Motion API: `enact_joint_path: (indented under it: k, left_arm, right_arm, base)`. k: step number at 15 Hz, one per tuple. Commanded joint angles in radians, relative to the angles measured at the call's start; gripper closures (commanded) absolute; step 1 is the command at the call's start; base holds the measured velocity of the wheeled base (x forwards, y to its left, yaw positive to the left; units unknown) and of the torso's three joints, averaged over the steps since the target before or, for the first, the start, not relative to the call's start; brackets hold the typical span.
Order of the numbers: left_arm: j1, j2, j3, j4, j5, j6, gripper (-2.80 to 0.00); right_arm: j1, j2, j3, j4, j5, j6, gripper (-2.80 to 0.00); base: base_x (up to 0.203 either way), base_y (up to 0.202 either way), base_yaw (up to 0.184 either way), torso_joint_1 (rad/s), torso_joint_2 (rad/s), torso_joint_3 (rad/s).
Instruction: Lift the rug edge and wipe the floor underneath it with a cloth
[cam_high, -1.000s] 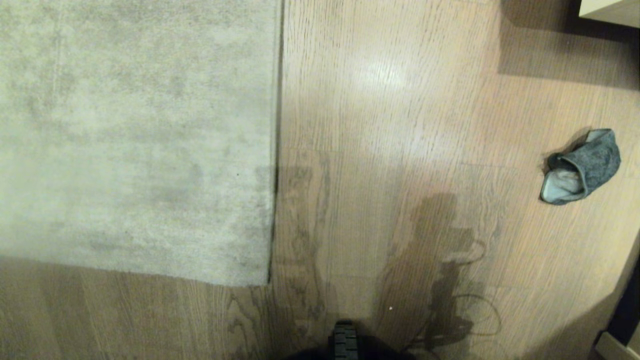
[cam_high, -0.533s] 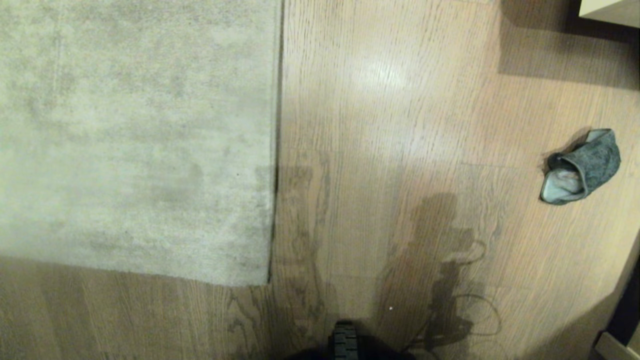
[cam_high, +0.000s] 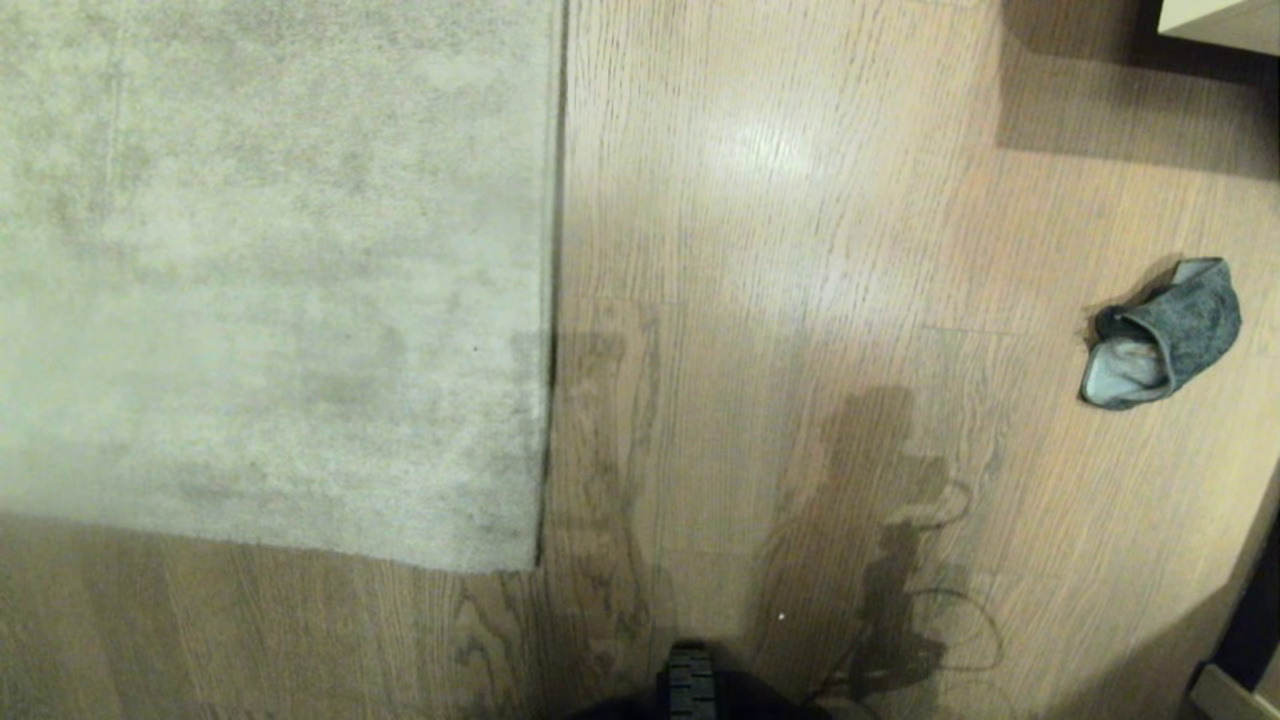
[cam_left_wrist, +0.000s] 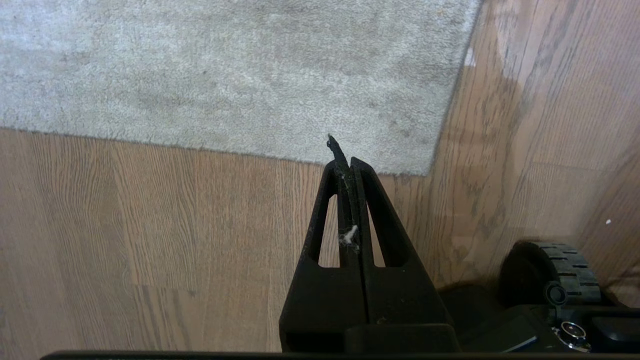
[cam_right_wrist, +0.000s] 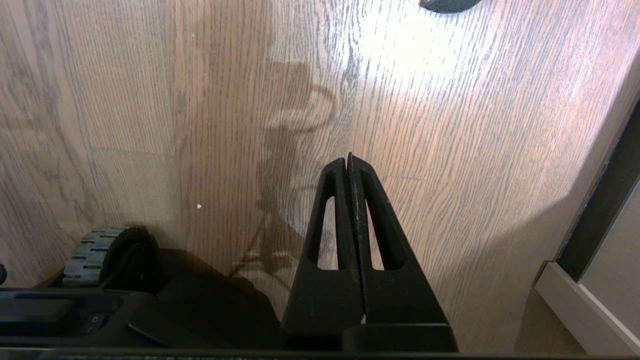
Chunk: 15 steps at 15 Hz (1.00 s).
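Since nothing differs between the earlier head views and this one, we read the task as not yet begun: the straight thin border of the pale grey-beige low-pile rug, the rug edge (cam_high: 548, 300), lies flat on the floor (cam_high: 780, 250) of brown wood-grain planks, on our left. The small crumpled dark grey-teal cloth (cam_high: 1160, 335) rests on the planks well apart from it, far to our right, and only its tip shows in the right wrist view. We judge the first move is to fetch that cloth, or to pinch the border.

Our left gripper (cam_left_wrist: 345, 150) hangs clenched and empty above the near rug corner (cam_left_wrist: 425, 170); a wisp of lint clings between its fingers. Our right gripper (cam_right_wrist: 347, 160) hangs clenched and empty over bare planks.

We count one rug, one cloth, two grippers, and one ribbed black base wheel (cam_high: 690, 685) at our feet.
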Motion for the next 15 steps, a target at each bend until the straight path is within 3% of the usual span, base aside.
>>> enact_joint_path:
  k: [1, 5, 15]
  left_arm:
    - [0.0, 0.001, 0.0, 0.0, 0.0, -0.001, 0.0]
    - [0.0, 0.001, 0.0, 0.0, 0.001, -0.001, 0.0]
    - [0.0, 0.001, 0.0, 0.0, 0.001, -0.001, 0.0]
  right_arm:
    - [0.0, 0.001, 0.0, 0.0, 0.0, -0.001, 0.0]
    - [0.0, 0.001, 0.0, 0.0, 0.0, -0.001, 0.0]
    - [0.0, 0.001, 0.0, 0.0, 0.0, -0.001, 0.0]
  base:
    - [0.0, 0.0, 0.0, 0.0, 0.0, 0.0]
    - [0.0, 0.0, 0.0, 0.003, 0.0, 0.05]
    - [0.0, 0.0, 0.0, 0.002, 0.0, 0.197]
